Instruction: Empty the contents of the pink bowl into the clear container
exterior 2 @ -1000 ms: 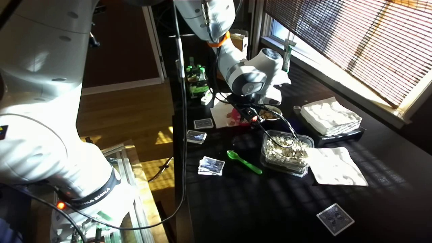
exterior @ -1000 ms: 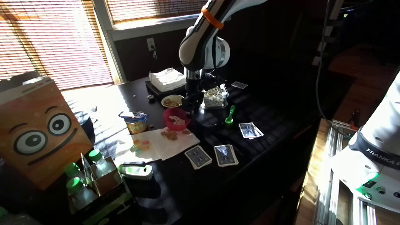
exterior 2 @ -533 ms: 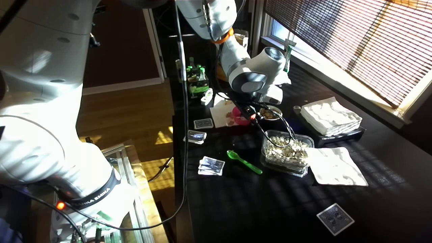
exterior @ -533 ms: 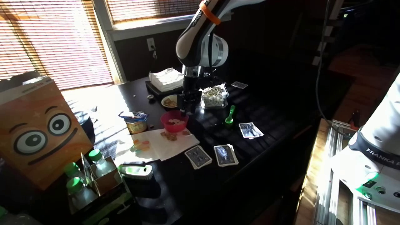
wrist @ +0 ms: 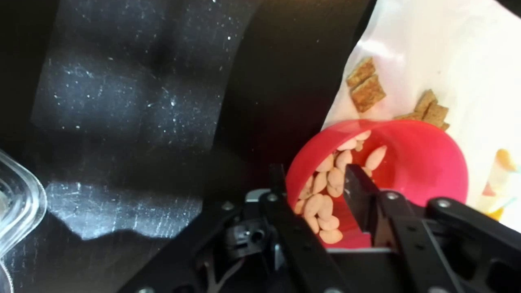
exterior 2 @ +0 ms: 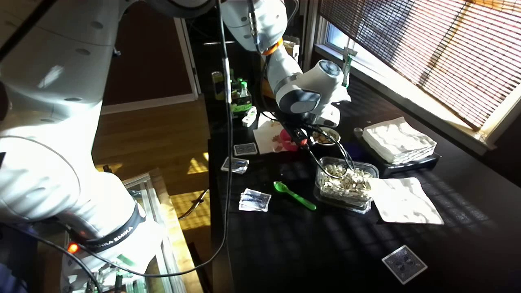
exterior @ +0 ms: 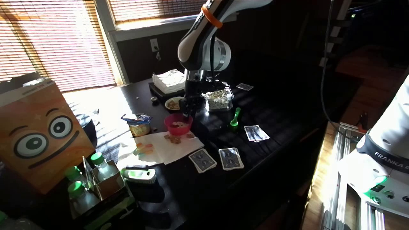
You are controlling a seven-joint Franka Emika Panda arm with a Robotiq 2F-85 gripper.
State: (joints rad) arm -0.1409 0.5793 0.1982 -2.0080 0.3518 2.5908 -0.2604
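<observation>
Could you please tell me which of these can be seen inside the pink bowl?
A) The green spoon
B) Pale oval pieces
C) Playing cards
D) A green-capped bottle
B: the wrist view shows pale oval pieces gathered along one side inside the pink bowl, while both exterior views show the green spoon lying apart on the dark table.

Beneath the gripper point(wrist: 315, 175) stretches a black table point(exterior 2: 309, 248), crossed by bars of sunlight and shadow point(exterior 2: 460, 209). Beyond the gripper, slatted blinds point(exterior: 60, 38) glow over the windows point(exterior 2: 337, 37), and under a pale sill point(exterior: 166, 25) runs a dark wall point(exterior: 134, 60) with a white outlet point(exterior: 154, 44). Lower than the gripper and well apart from it, in an exterior view, a wooden floor point(exterior 2: 158, 138) carries yellow patches of light point(exterior 2: 197, 162) and meets a brown wall point(exterior 2: 146, 61) at a pale baseboard point(exterior 2: 146, 104).
</observation>
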